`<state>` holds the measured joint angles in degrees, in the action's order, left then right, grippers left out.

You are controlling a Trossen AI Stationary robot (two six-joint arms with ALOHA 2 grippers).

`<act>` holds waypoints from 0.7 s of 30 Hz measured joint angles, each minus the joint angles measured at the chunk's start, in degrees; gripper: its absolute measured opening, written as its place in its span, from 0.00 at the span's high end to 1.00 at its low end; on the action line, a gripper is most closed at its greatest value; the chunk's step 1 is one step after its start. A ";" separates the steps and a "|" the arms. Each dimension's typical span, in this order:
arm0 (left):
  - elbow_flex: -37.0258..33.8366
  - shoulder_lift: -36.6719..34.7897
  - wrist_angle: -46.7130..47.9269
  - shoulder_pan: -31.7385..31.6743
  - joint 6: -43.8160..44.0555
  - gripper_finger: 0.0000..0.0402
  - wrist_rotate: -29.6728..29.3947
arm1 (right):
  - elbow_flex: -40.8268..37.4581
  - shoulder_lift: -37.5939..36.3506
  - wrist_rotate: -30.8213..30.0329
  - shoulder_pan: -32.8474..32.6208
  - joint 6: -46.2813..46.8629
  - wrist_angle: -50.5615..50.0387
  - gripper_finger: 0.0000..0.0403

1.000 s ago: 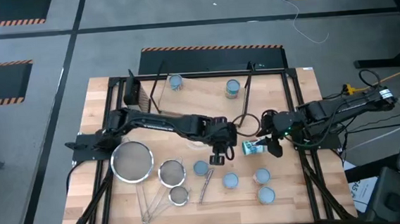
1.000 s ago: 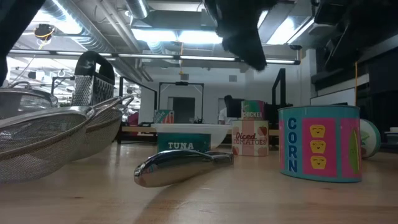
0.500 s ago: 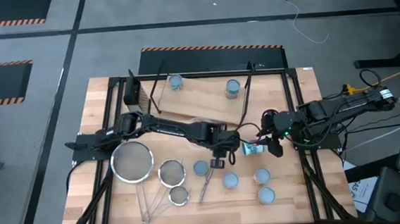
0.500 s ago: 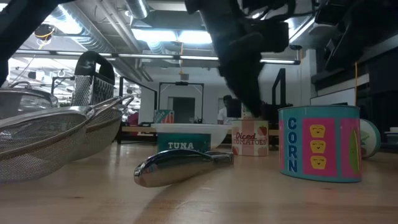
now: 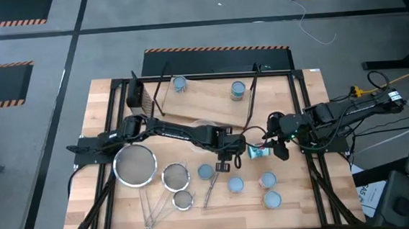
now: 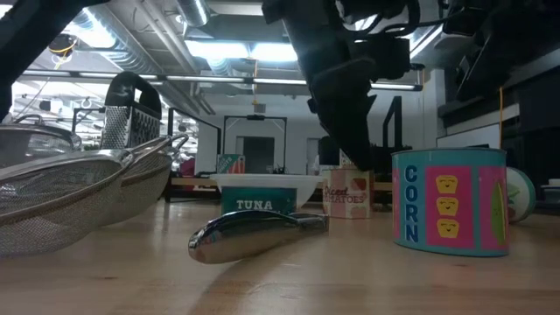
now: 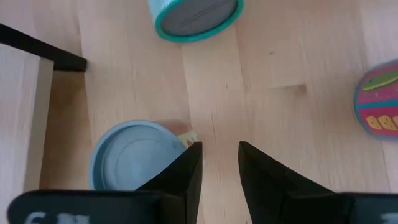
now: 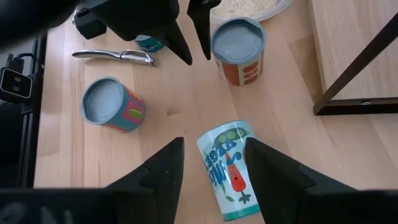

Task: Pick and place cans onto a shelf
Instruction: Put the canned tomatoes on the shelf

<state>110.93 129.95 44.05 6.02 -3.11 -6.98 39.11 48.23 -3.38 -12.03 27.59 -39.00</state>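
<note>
1. Nearest to the table's front edge you have 4 upright cans. They are short cylinders with pale blue recessed lids and glossy printed labels. Beside them lie a smooth steel peeler and 3 round wire-mesh strainers.
2. One row farther, the left gripper hangs low over the bare wood. Its fingers are spread with nothing between them, and the red-labelled can stands just outside one finger.
3. Beside it, the right gripper has its fingers spread, still above and short of the toppled can. This can lies on its side and shows a peas-and-carrot label. I judge that it is not pinched yet.
4. I judge the step in hand is the pick of these 2 cans. The left gripper must shift sideways to centre on its can before it closes. The right one has yet to reach a round side that may roll, so close slowly.
5. Farthest is the shelf, a flat light-wood board on thin black rods. 2 cans stand on it already.
</note>
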 joint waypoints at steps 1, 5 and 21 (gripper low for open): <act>0.00 0.00 0.00 0.00 0.00 0.76 -0.06 | 0.00 0.00 0.00 0.01 -0.01 0.00 0.57; -0.01 -0.03 0.01 0.09 0.02 0.76 -2.52 | 0.00 0.00 -0.02 0.02 -0.04 0.02 0.57; -0.09 -0.59 2.02 -0.33 0.02 0.76 -5.97 | 0.00 0.00 -0.07 0.02 -0.92 0.04 0.57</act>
<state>110.85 129.36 46.07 5.69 -3.09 -12.95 39.11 48.23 -3.44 -12.01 26.68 -38.96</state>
